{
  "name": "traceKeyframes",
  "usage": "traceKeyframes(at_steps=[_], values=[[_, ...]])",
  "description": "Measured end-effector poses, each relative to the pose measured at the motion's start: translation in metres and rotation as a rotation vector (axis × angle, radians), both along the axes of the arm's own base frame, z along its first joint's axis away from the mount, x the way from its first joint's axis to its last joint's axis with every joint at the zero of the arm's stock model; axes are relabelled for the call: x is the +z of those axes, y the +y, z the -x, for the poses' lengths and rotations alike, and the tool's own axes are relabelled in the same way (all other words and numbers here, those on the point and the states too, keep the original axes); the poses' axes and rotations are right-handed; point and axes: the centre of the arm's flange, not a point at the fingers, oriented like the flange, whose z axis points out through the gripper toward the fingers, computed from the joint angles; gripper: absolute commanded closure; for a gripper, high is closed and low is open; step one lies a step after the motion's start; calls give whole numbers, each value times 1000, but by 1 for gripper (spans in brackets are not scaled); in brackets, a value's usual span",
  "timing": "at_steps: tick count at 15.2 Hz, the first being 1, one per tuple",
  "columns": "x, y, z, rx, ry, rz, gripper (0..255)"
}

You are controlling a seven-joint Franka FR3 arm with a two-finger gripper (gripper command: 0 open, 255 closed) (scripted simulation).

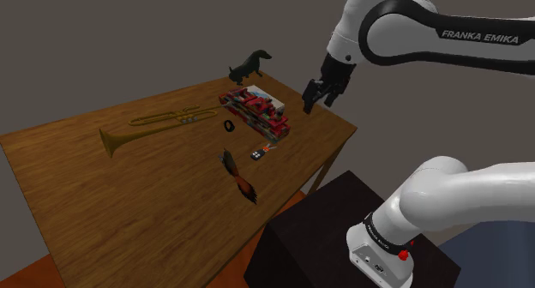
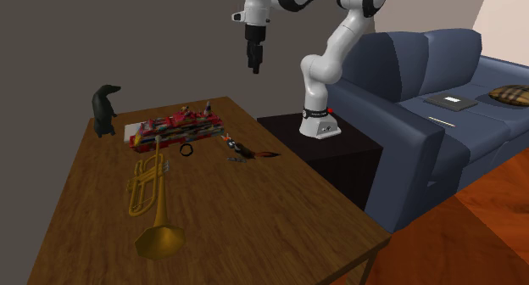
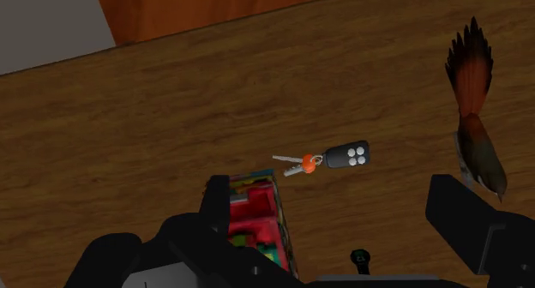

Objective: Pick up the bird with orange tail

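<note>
The small brown bird with a fanned, dark-tipped orange tail [image 1: 237,178] [image 2: 247,153] [image 3: 477,115] lies on the wooden table [image 1: 129,209] [image 2: 254,215] [image 3: 129,123], a little in from the long edge that faces the robot's dark box stand [image 1: 326,235] [image 2: 339,148]. Just beside it, towards the corner nearest the arm, sits a black key fob with a silver key on an orange tag [image 1: 257,153] [image 3: 330,159]. Further on towards that corner stands a red toy of many coloured bricks [image 1: 255,111] [image 2: 174,131] [image 3: 253,218], with a small black ring [image 1: 229,125] [image 2: 186,149] just beside it. A brass trumpet [image 1: 159,125] [image 2: 153,198] stretches along the middle of the table, and a black animal figure [image 1: 248,65] [image 2: 104,109] stands at the far edge beyond the toy. The all-black gripper [image 1: 315,96] [image 2: 254,59] [image 3: 330,196] hangs in the air over the red toy's end of the table, well apart from the bird, its fingers spread wide with nothing between them. A dark blue sofa [image 2: 424,88] stands beyond the stand
</note>
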Motion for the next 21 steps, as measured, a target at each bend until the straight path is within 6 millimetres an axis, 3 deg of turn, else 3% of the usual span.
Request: traceKeyframes(at_steps=[21], values=[[-201,180,-31,-29,-43,-25,0]])
